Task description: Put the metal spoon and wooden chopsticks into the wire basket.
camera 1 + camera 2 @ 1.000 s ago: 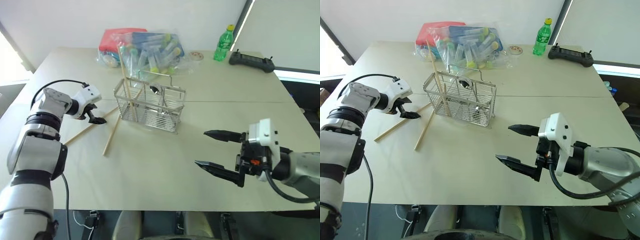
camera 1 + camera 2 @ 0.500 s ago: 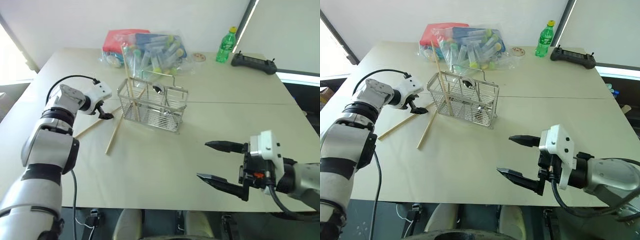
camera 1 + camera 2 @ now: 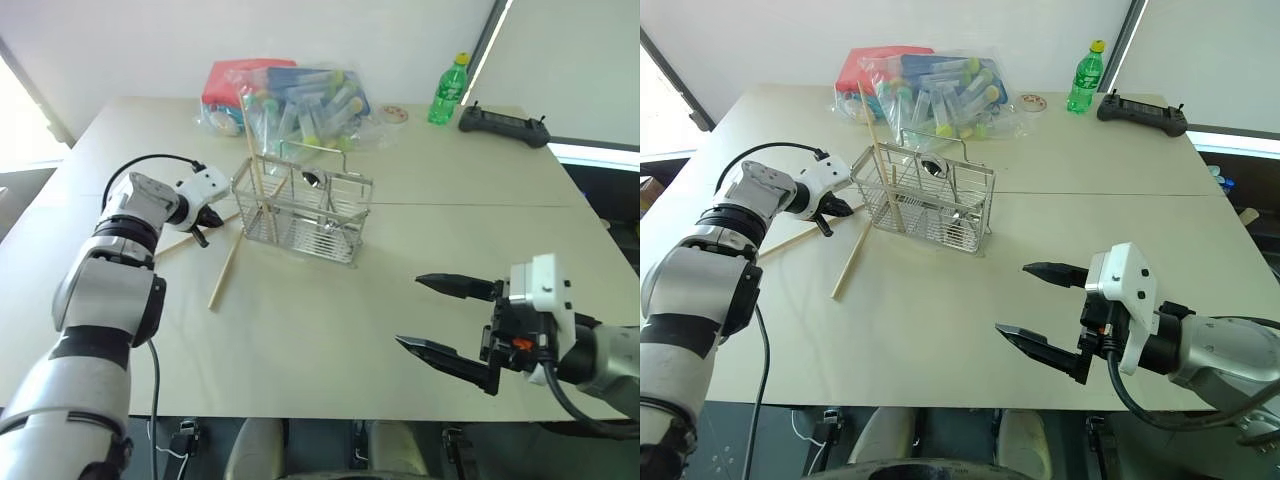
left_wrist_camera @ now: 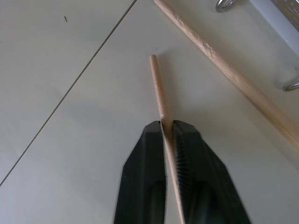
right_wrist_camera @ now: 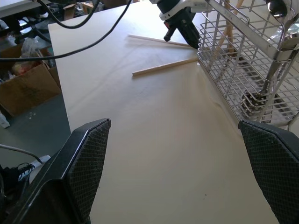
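Note:
The wire basket (image 3: 300, 212) stands mid-table. The metal spoon (image 3: 311, 180) is upright inside it, bowl up, and one of the wooden chopsticks (image 3: 254, 150) leans out of its left compartment. Two more chopsticks lie on the table left of the basket. My left gripper (image 3: 203, 228) is shut on the end of the farther one (image 4: 158, 86), low at the table beside the basket's left wall. The other chopstick (image 3: 225, 272) lies loose nearby. My right gripper (image 3: 409, 311) hovers open and holds nothing over the near right of the table, well away from the basket.
A clear bag of tubes (image 3: 300, 100) and a red box (image 3: 235, 75) sit behind the basket. A green bottle (image 3: 447, 90), a black controller (image 3: 503, 122) and a small round lid (image 3: 393, 113) are at the far right. Cardboard boxes (image 5: 23, 88) stand on the floor beyond the table's left edge.
My left gripper has shut on the chopstick lying left of the basket; before, its fingers were open. It crept slightly towards the basket. The right gripper stays open.

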Controlling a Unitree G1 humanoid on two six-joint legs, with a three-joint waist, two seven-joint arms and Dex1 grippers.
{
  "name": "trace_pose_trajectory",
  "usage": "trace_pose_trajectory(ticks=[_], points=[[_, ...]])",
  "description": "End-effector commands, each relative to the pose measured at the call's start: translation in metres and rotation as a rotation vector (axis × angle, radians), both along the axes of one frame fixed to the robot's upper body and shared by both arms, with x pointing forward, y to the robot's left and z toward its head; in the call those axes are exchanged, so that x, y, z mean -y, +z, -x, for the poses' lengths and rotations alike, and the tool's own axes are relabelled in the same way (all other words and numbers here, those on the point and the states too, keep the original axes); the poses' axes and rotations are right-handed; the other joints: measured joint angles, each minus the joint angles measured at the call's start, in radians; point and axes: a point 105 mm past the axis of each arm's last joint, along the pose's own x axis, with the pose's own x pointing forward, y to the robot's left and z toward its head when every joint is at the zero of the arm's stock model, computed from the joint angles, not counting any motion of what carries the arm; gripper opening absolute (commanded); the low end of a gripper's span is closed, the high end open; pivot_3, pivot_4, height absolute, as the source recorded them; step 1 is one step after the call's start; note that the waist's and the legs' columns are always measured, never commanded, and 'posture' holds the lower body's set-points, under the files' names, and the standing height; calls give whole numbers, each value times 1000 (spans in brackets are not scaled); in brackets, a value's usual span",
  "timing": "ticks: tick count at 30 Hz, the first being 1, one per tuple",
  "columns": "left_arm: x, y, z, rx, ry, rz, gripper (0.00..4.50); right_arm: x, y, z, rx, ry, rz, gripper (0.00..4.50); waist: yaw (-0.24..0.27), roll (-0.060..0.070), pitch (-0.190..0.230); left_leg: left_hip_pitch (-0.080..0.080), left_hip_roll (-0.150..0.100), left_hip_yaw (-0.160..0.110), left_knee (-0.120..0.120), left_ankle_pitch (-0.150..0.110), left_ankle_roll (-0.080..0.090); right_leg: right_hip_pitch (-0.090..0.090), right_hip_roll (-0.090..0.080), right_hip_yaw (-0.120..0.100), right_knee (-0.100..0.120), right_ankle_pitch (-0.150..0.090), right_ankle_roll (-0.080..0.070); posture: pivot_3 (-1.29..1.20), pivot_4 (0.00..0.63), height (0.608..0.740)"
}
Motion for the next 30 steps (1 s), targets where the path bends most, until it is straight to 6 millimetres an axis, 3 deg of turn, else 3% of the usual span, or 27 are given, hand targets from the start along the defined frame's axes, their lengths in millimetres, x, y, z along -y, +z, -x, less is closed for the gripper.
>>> trace_pose_trajectory(ticks=[1,6,8,10,12,15,17,22,25,30], points=[[-6,2,0,4,29,7,42,0,10,0,49,11,1,4500,0,0,0,0,0,0,0,0,0,0,0,0,0,0,0,0,150,691],[-14,8,-1,40,72,34,42,-1,9,-1,44,21,0,4500,-1,0,0,0,0,0,0,0,0,0,0,0,0,0,0,0,150,691],[-19,21,-5,92,114,86,42,-2,9,-2,43,24,-2,4500,-2,-1,1,0,0,0,0,0,0,0,0,0,0,0,0,0,150,691],[-24,47,-12,188,177,183,42,-2,8,-3,43,26,-2,4500,-2,-1,1,0,0,0,0,0,0,-1,0,0,0,0,0,0,150,691],[-29,84,-20,318,249,321,42,-2,8,-3,41,27,0,4500,-1,-3,2,0,0,0,0,0,0,-1,0,0,0,0,0,0,150,691],[-35,158,-23,555,296,579,42,-1,7,-2,35,26,0,4500,2,-8,5,-1,0,-2,-1,0,0,-1,0,-2,0,0,1,0,150,691],[-38,208,-16,698,288,774,42,-1,5,-2,29,25,-3,4500,2,-8,5,-2,0,-2,-1,0,0,-1,0,-2,0,0,1,0,150,691],[-27,299,12,944,136,1099,42,-4,3,-2,9,37,-26,4500,-1,-8,5,0,0,-1,-2,0,0,0,-1,-2,-1,-1,2,0,150,691],[2,312,18,973,38,1118,42,-6,2,-3,7,58,-20,4500,1,-6,4,1,0,-1,-3,0,0,1,-1,-2,0,-1,2,0,150,691],[47,303,31,947,-83,1115,42,-3,6,-12,19,51,-21,4500,-1,-5,4,3,0,-1,1,0,-1,5,-1,-2,0,-1,2,0,150,691]])
